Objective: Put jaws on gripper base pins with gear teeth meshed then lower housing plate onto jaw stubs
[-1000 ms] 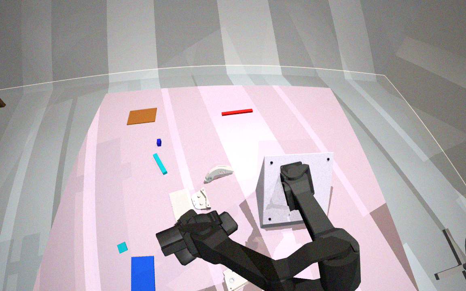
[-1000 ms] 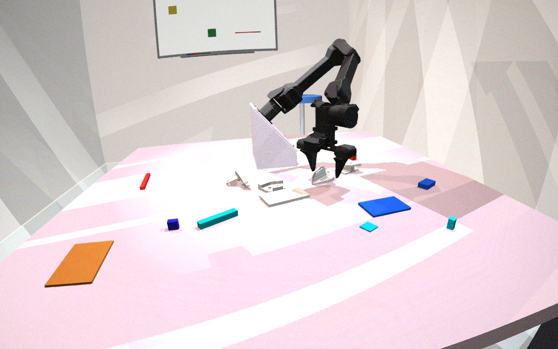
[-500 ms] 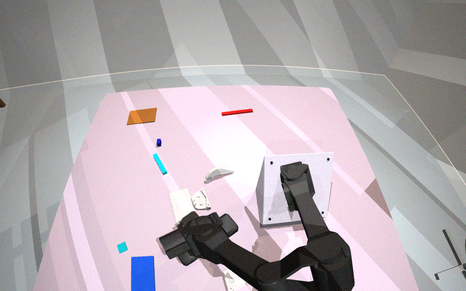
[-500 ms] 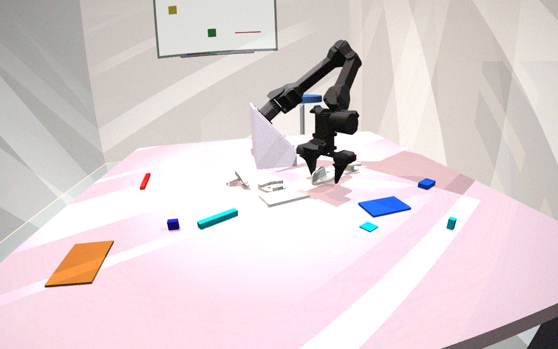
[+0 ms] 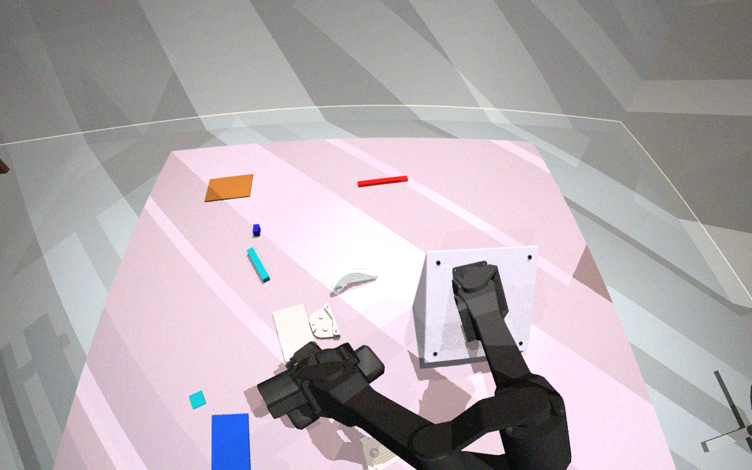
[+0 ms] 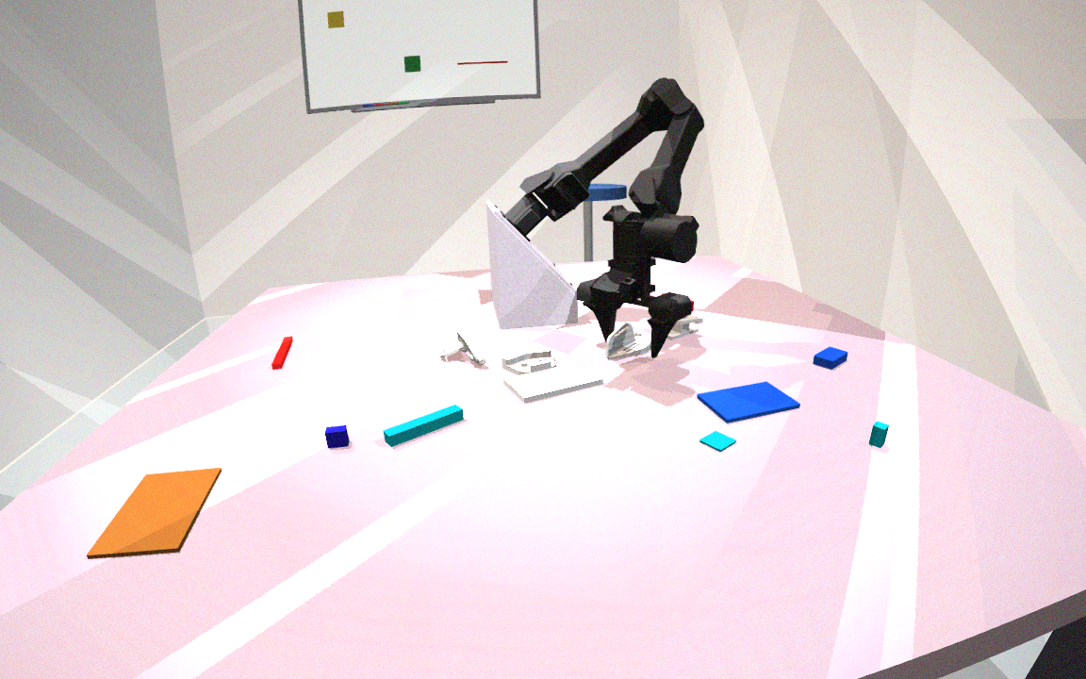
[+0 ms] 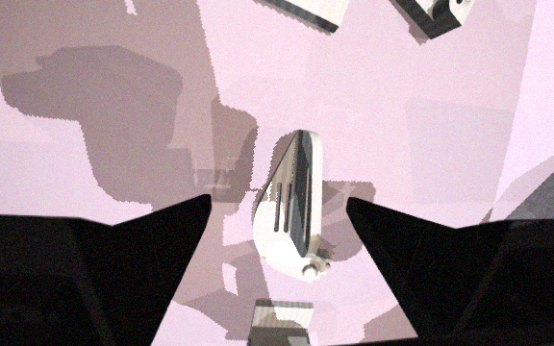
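My gripper (image 6: 631, 347) (image 7: 281, 202) is open, fingers pointing down, low on either side of one white jaw (image 6: 621, 343) (image 7: 314, 192). That jaw rests on the table, its finger plate upright, and the fingertips look clear of it. The other jaw (image 5: 355, 279) (image 6: 466, 349) lies apart toward the far side. The housing plate (image 5: 324, 327) (image 6: 530, 363) lies beside a plain white slab (image 5: 292, 327) (image 6: 553, 386). The gripper base (image 5: 374, 453) (image 6: 686, 326) is partly hidden by the arm in the top view; its end block (image 7: 283, 314) shows at the bottom of the wrist view.
The arm's pale wedge mount (image 5: 437, 309) (image 6: 526, 283) stands near the gripper. A blue plate (image 5: 230, 441) (image 6: 748, 401), cyan tile (image 5: 197, 399) (image 6: 717, 440), cyan bar (image 5: 258, 264) (image 6: 422, 424), red bar (image 5: 382, 181) (image 6: 281, 352) and orange plate (image 5: 228, 187) (image 6: 155, 512) lie around.
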Controlling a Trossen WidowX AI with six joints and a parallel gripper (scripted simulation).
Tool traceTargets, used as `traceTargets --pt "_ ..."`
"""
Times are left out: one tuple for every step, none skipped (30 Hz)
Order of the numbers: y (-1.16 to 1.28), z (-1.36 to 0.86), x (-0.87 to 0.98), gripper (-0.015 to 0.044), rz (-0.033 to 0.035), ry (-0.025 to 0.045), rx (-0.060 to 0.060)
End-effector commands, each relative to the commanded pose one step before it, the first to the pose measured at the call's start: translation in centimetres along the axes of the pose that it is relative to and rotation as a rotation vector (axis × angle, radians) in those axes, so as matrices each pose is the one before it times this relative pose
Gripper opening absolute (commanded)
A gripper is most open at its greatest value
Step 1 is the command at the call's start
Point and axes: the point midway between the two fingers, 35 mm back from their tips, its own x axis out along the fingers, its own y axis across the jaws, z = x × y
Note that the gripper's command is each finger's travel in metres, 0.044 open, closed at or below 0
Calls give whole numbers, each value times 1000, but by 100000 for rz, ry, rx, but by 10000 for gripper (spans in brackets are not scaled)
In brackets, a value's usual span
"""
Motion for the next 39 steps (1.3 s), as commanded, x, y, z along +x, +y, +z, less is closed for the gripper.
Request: traceTargets --pt "-13 76 28 440 -3 -390 338" --pt "0 0 0 440 0 0 0" --pt "0 0 0 440 0 0 0" --pt "13 -76 -25 414 5 391 -340" --pt "0 0 0 387 0 0 0" --pt "0 0 0 361 0 0 0" --pt "0 0 0 335 0 0 0" --pt "0 0 0 309 0 0 0" --pt "0 0 0 282 0 0 0" --pt "0 0 0 256 0 0 0" --pt "0 0 0 230 0 0 0" --pt "0 0 0 204 0 0 0" --pt "0 0 0 177 0 0 0" --pt "0 0 0 151 0 0 0" --pt "0 0 0 145 0 0 0" --pt "0 0 0 138 0 0 0" --pt "0 0 0 134 0 0 0" --pt "0 0 0 134 0 0 0" --pt "0 0 0 134 0 0 0" --pt "0 0 0 134 0 0 0" --pt "0 0 0 134 0 0 0" --pt "0 0 0 134 0 0 0" --pt "0 0 0 134 0 0 0" --pt "0 0 0 134 0 0 0" --pt "0 0 0 134 0 0 0" --pt "0 0 0 134 0 0 0" --pt "0 0 0 134 0 0 0" --pt "0 0 0 134 0 0 0" --pt "0 0 0 134 0 0 0" --pt "5 9 -48 134 -10 -18 -2" --pt "16 26 -145 134 -29 -54 -6" --pt "25 41 -243 134 -47 -86 -8" --pt "28 48 -302 134 -55 -99 -8" --pt "25 44 -304 134 -51 -92 -6" --pt "22 41 -305 134 -47 -84 -4" --pt "19 37 -307 134 -43 -77 -2" --pt "16 33 -308 134 -39 -70 0" --pt "14 29 -309 134 -35 -63 2" --pt "11 25 -311 134 -30 -56 4"
